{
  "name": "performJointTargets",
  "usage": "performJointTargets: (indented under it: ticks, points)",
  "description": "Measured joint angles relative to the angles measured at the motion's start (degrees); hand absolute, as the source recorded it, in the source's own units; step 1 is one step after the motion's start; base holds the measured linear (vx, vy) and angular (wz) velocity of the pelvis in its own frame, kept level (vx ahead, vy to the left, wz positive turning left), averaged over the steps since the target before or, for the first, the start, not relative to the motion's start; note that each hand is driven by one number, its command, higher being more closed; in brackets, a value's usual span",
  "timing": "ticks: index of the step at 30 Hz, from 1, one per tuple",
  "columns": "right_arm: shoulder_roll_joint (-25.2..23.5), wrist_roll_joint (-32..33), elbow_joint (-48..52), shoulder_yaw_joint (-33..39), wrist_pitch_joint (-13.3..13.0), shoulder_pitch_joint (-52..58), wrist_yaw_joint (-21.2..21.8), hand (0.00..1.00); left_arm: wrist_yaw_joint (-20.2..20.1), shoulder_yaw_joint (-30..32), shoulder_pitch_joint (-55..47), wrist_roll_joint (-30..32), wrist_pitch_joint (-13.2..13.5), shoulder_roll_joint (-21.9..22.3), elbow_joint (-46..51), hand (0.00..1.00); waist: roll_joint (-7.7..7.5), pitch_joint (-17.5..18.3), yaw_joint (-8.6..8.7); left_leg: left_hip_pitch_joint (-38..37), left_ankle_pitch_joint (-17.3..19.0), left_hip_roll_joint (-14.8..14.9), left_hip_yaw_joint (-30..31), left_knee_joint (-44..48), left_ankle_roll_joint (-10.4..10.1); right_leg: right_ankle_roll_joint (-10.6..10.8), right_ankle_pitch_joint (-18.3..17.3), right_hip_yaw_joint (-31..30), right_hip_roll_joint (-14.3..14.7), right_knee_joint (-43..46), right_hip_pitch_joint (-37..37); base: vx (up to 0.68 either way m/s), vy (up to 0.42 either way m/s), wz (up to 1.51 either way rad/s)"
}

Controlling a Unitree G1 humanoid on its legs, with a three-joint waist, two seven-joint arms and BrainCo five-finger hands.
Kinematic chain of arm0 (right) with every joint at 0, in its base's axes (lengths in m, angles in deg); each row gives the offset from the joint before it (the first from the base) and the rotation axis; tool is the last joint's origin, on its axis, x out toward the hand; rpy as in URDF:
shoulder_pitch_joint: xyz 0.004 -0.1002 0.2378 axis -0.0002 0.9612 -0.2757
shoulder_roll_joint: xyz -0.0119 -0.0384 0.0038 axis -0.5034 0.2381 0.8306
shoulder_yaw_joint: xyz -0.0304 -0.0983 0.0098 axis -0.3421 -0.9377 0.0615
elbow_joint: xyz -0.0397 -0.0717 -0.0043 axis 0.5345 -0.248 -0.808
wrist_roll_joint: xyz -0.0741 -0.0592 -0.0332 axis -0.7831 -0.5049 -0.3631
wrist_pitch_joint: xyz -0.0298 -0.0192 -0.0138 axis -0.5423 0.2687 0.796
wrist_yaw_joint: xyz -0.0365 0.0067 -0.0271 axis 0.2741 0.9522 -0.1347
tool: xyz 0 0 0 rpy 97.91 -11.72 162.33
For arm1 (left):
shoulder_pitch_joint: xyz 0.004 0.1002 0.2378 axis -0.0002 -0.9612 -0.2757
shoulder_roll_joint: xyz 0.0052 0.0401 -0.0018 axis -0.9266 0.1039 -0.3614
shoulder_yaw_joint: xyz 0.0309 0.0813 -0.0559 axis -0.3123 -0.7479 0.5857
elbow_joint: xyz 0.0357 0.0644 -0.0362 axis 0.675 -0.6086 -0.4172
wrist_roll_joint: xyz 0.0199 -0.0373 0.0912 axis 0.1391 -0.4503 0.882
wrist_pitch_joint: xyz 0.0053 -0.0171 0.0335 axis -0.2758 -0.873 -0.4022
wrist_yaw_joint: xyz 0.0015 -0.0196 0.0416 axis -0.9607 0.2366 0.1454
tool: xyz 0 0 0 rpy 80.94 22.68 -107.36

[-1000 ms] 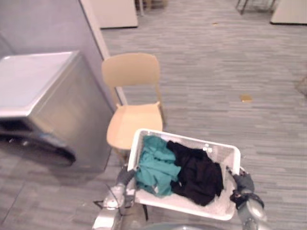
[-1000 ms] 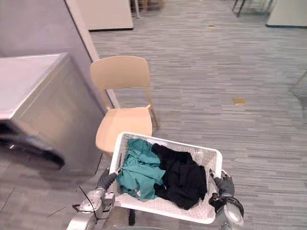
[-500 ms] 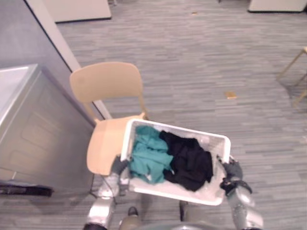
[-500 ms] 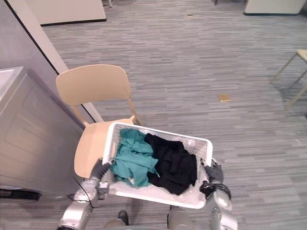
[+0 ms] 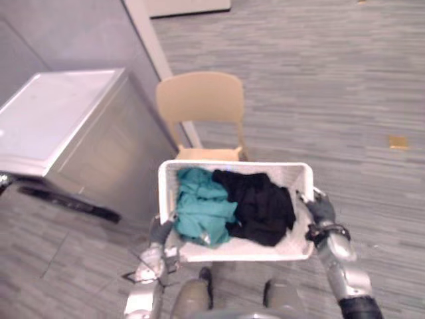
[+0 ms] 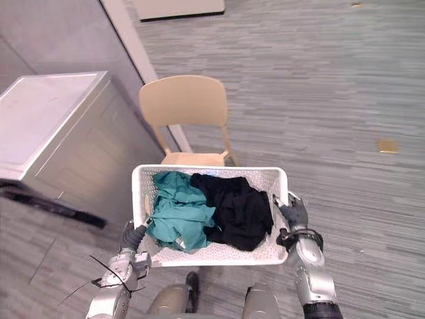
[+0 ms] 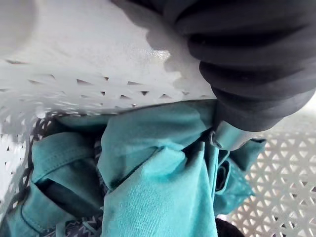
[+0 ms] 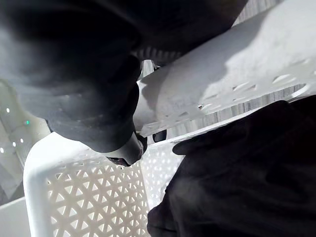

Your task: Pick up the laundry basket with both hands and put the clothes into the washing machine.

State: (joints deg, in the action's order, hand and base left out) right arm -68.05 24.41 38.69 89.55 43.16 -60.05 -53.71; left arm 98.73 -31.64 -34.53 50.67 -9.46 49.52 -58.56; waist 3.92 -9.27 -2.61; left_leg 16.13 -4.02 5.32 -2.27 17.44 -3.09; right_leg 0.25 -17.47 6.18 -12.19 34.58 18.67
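View swung left, basket [image 5: 232,163] held before chair [image 5: 199,100]

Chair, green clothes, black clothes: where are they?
chair [image 6: 183,100]: right eye view, on its backrest.
green clothes [image 6: 178,214]: right eye view, middle of the bundle.
black clothes [image 6: 236,211]: right eye view, middle of the heap.

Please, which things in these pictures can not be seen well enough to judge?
The washing machine: head views show its top and one wall, not its opening.
The chair: the laundry basket covers most of its seat.
The basket's bottom: the teal garment and black garment cover it.
A yellowish scrap on the floor: too small to identify.
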Motion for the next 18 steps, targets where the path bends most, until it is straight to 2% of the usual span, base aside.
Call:
performJointTargets:
  ticks: [1, 3, 5, 6, 7, 8, 9, 10, 11, 12, 15, 17, 18]
  points:
    - [0.57, 0.01, 0.00, -1.00, 0.11, -1.14, -0.18, 1.00, 0.75, 0.10, 0.01, -0.46, 0.09, -0.16, 0.32, 1.00, -0.13, -0.08, -0.04, 0.18, 0.94, 0.95, -1.22, 0.84, 1.03, 0.51, 0.32, -0.36, -0.70, 0.30, 0.44, -0.06, 0.128, 0.11]
    - [1.54, 0.15, 0.00, -2.19, 0.06, -3.16, -0.97, 1.00, 1.64, -0.01, 0.18, -1.62, 1.19, -0.34, 0.66, 1.00, -0.15, -0.09, 0.24, -0.19, 1.38, 3.85, -2.94, 0.39, 1.69, 2.00, 0.35, -1.01, -1.77, 0.54, 1.16, -0.02, 0.136, -0.02]
    - [2.04, 0.52, -0.59, -2.32, -0.09, -5.25, -1.11, 1.00, 2.15, -0.15, 1.21, -2.23, 1.79, -0.40, 0.75, 1.00, 0.34, -0.20, 0.24, -1.19, 1.05, 5.48, -2.83, -1.76, 0.70, 4.11, 0.41, -3.12, -1.92, 0.88, 3.06, 0.01, 0.296, -0.27]
    - [2.22, 0.55, -1.35, -2.28, -0.21, -6.39, -1.23, 1.00, 2.78, -0.42, 2.70, -2.37, 2.18, -0.82, -0.13, 1.00, 1.42, -0.72, 0.59, -2.68, 3.40, 5.58, -3.01, -4.52, -5.69, 6.23, 1.14, -4.28, -1.92, 0.27, 3.68, 0.06, 0.419, -0.27]
    - [1.96, 0.59, -2.74, -2.27, -0.25, -7.21, -1.24, 1.00, 2.85, -0.56, 4.20, -2.41, 2.18, -1.79, -1.26, 1.00, 2.01, -0.44, 1.04, -2.57, 5.36, 5.08, -3.26, -4.72, -7.70, 7.97, 2.57, -4.80, -2.07, -0.71, 4.09, 0.06, 0.305, -0.17]
    - [1.69, 0.69, -4.06, -2.20, -0.23, -7.95, -1.38, 1.00, 2.86, -0.68, 5.49, -2.46, 2.18, -2.86, -2.36, 1.00, 1.32, -0.89, 1.23, -1.95, 6.04, 4.42, -3.31, -4.09, -7.13, 8.63, 3.74, -5.52, -2.52, -2.18, 4.15, 0.05, 0.387, -0.06]
    - [1.01, 1.16, -6.88, -2.32, -0.10, -10.06, -1.84, 1.00, 2.90, -0.67, 7.61, -2.76, 2.15, -5.06, -4.28, 1.00, 0.77, -1.35, 1.60, 0.35, 6.63, 3.73, -3.56, -2.52, -6.09, 9.64, 7.35, -6.84, -2.49, -7.40, 3.44, 0.03, 0.312, -0.12]
    - [0.72, 1.45, -8.34, -2.34, -0.01, -11.36, -2.03, 1.00, 2.90, -0.66, 8.66, -3.17, 2.10, -6.21, -5.08, 1.00, 0.71, -1.58, 1.52, 1.36, 6.86, 3.69, -3.84, -2.11, -5.69, 10.14, 9.52, -7.11, -2.34, -11.03, 2.73, 0.04, 0.459, -0.30]
    - [0.09, 1.99, -10.80, -2.65, 0.05, -13.94, -2.24, 1.00, 2.99, -0.60, 10.74, -3.72, 1.89, -8.43, -5.72, 1.00, 0.15, -2.38, 1.22, 2.68, 6.96, 3.44, -4.63, -1.42, -5.47, 10.73, 13.79, -8.13, -2.40, -17.75, 1.34, 0.00, 0.342, -0.33]
    - [-0.07, 3.03, -12.73, -2.89, 0.00, -16.52, -2.24, 1.00, 3.03, -0.57, 12.94, -4.36, 1.81, -10.58, -5.94, 1.00, -0.27, -2.82, 0.81, 4.03, 7.38, 2.88, -5.18, -0.93, -4.38, 11.19, 17.33, -8.52, -3.03, -23.02, 0.42, -0.01, 0.322, -0.29]
    - [0.89, 4.24, -17.90, -4.42, -0.21, -25.31, -2.27, 1.00, 3.75, -0.12, 20.40, -5.61, 1.86, -15.30, -8.15, 1.00, -0.65, -4.71, 0.07, 6.71, 7.41, 1.58, -5.68, -0.15, -4.03, 11.42, 22.13, -8.40, -4.45, -29.22, 0.07, -0.06, 0.213, -0.03]
    - [2.75, 5.73, -21.23, -6.47, -0.68, -32.63, -2.29, 1.00, 4.54, -0.05, 26.99, -7.28, 2.70, -18.53, -11.54, 1.00, -0.68, -6.68, 0.00, 9.08, 7.18, 1.55, -5.49, 0.78, -3.61, 11.65, 22.95, -7.91, -4.34, -30.96, 0.72, -0.13, 0.089, 0.09]
    - [3.82, 6.33, -23.70, -7.53, -0.82, -36.89, -2.29, 1.00, 4.68, -0.09, 31.20, -8.23, 3.48, -19.97, -14.94, 1.00, -0.68, -7.56, -0.10, 10.61, 7.04, 1.81, -5.07, 1.00, -3.42, 12.47, 23.42, -7.88, -3.72, -31.22, 1.90, -0.14, 0.022, 0.06]
